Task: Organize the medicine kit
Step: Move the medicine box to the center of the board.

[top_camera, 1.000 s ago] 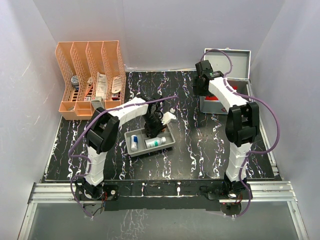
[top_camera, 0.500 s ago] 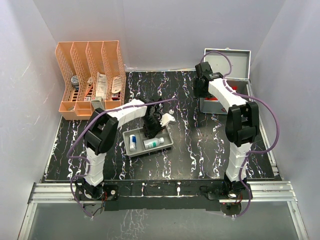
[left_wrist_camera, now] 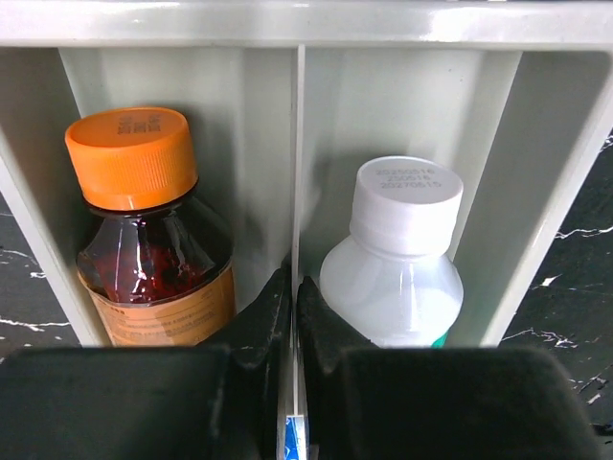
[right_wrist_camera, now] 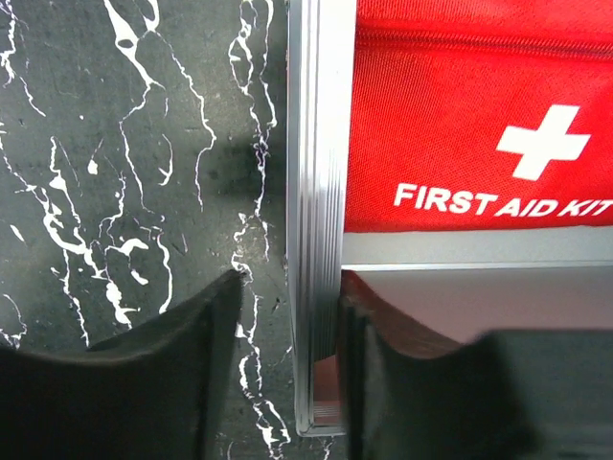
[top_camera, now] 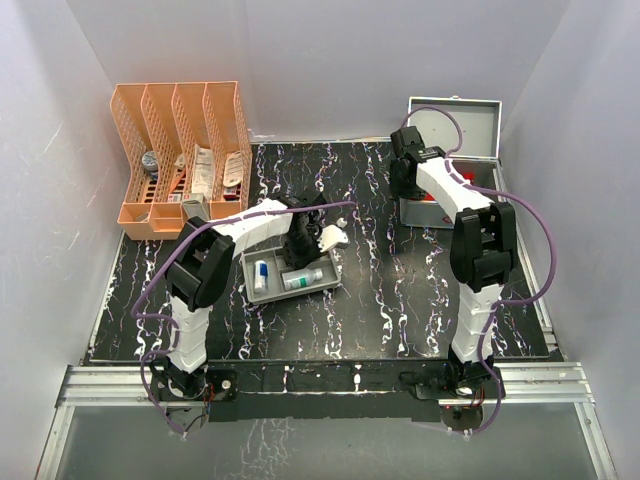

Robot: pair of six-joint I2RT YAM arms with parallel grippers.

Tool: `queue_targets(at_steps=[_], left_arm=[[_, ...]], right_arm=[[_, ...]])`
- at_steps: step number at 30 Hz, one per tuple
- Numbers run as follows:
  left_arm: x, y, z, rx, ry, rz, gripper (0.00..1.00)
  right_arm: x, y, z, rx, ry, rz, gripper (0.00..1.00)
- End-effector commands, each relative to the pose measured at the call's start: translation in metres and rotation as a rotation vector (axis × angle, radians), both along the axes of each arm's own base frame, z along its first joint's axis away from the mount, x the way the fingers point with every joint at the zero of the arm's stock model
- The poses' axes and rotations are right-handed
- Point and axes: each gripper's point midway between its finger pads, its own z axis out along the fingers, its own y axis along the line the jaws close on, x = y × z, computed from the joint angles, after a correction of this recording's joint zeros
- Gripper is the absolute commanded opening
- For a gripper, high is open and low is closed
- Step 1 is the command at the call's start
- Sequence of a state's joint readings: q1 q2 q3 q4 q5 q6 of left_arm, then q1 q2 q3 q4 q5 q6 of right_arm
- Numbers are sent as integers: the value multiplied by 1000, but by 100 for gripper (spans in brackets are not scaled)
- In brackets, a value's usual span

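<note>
Now, left gripper (left_wrist_camera: 294, 307): my fingers are pinched nearly closed on the tray's divider (left_wrist_camera: 296, 144), no gap showing.
Tray (left_wrist_camera: 402, 96): left of the table's middle, close to the rack (top_camera: 180, 150) at far left.
Left of divider: amber bottle (left_wrist_camera: 153, 249), orange cap, close to the wall.
Right of divider: white bottle (left_wrist_camera: 397, 259), just beside my finger.
Right gripper (right_wrist_camera: 287, 287): my fingers are spread and straddle the case (right_wrist_camera: 311, 192) rim, holding nothing; a slim gap shows on the left side.
Case: far right, lid up, red kit (right_wrist_camera: 460, 115) inside against the rim.
Open room: bare table (right_wrist_camera: 115, 144) between tray and case.
</note>
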State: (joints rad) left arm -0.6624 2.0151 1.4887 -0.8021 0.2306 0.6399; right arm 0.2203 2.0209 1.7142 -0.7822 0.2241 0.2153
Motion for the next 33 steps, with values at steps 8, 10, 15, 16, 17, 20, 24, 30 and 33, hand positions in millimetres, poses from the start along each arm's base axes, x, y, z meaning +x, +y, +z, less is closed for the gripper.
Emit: queue_targets(at_steps=[8,10,15,16,17,20,24,30,33], left_arm=[[23,-3,58,-25,-126,-30,0],[26,-3,64,-23,-143,-34,0],[28,2,72,-11,-167,-49,0],[29,2,74,-10,-172,-51,0],[29,2,77,-12,-176,-52,0],[30,2,88,-20,-192,-48,0],[32,1,103,-29,-212,-43,0],[38,0,132,-47,-257,-26,0],[38,2,141,-49,-272,-20,0]], right_arm=[[0,1,-4,23,-3,-15,0],[-3,0,-4,26,1,-17,0],[-13,0,-9,38,15,-25,0],[-15,0,-9,42,17,-29,0],[-18,0,-10,43,22,-32,0],[-27,-1,-14,47,32,-38,0],[-38,-2,-17,56,43,-48,0],[-56,2,-19,71,55,-50,0],[-64,10,-22,83,60,-44,0]])
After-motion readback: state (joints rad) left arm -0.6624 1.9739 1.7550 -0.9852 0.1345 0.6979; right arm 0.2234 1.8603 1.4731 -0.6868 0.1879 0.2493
